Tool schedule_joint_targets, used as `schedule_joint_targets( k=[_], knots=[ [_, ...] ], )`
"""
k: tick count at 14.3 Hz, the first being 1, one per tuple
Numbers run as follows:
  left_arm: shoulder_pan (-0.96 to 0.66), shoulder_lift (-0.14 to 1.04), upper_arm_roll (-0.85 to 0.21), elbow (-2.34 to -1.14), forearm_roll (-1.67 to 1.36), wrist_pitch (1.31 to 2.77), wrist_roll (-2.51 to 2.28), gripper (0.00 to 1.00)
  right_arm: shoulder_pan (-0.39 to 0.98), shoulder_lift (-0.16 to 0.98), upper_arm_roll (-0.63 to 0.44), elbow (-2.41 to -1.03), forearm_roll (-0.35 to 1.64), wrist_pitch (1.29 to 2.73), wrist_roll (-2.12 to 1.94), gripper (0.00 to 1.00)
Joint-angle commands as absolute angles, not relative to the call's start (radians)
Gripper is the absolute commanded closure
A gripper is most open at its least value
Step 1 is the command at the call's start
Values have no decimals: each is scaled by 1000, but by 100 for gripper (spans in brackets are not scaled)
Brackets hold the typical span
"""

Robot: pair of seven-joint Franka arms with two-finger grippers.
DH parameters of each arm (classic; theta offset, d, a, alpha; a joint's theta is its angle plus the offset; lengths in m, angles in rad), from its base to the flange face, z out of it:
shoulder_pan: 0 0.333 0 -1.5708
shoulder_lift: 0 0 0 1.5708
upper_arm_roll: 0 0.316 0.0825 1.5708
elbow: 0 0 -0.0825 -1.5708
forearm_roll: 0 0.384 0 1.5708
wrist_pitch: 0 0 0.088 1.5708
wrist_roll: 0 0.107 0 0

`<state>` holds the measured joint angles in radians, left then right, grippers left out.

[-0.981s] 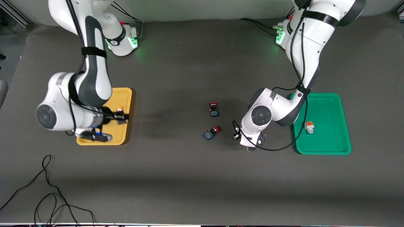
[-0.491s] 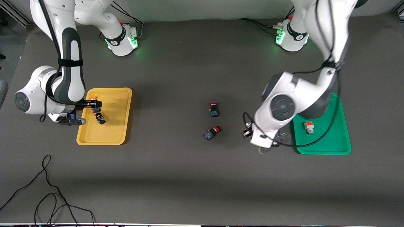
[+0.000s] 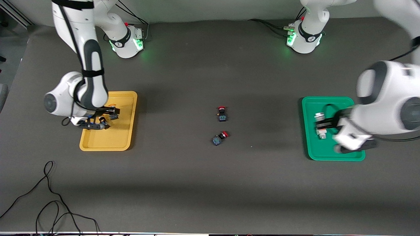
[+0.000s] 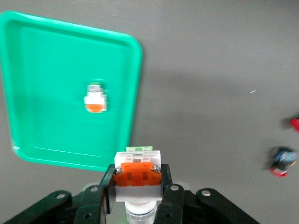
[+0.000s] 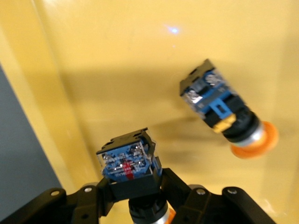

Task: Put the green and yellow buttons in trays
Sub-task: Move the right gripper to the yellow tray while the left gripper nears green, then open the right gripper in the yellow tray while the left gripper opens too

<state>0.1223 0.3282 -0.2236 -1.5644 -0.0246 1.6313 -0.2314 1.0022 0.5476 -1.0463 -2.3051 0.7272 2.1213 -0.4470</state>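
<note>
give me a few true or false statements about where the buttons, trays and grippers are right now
1. The left gripper is shut on a white button with an orange block. True.
2. The green tray holds no button. False: one white button already lies in it.
3. The right gripper is open and holds nothing. False: it is shut on a black-blue button over the yellow tray.
4. A yellow-capped button lies on its side in the yellow tray. True.
5. Two red-capped switches, one farther from the front camera than the other, lie in the green tray. False: both lie on the table between the trays.
</note>
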Motion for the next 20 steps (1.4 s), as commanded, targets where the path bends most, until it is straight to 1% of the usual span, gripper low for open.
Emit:
schedule_joint_targets(
  k=[1,2,4,7,9,13,14,15,16,17,19,20],
  knots=[
    [250,258,-232,-1701,29,1660,-14,100,1006,568,-1057,-2304,758,2132,-459,12],
    [279,258,-232,-1739,53,1708,29,100,1008,568,-1055,-2303,758,2132,-460,0],
    [331,253,-232,-1855,89,1845,104,100,1012,566,-1046,-2301,758,2132,-460,0],
    [385,261,-230,-2061,106,2133,162,100,1015,543,-1052,-2289,744,2114,-462,0],
    [408,297,-227,-2153,129,2300,163,100,1020,511,-1093,-2235,697,2033,-459,0],
    [431,403,-226,-2178,175,2445,163,100,1020,503,-1241,-2024,560,1755,-465,0],
    [434,410,-225,-2175,176,2448,163,97,1013,502,-1253,-1953,517,1700,-465,0],
    [434,410,-225,-2171,178,2444,166,75,1003,502,-1255,-1889,487,1643,-465,0],
    [434,410,-227,-2160,178,2430,166,17,1000,502,-1259,-1831,470,1597,-465,0],
    [434,407,-227,-2145,178,2409,166,0,997,499,-1255,-1800,465,1573,-469,0],
    [433,388,-229,-2082,178,2295,169,0,956,439,-1212,-1758,462,1530,-460,0],
    [433,374,-232,-2044,178,2228,173,0,896,390,-1142,-1743,437,1531,-456,0]
  ],
)
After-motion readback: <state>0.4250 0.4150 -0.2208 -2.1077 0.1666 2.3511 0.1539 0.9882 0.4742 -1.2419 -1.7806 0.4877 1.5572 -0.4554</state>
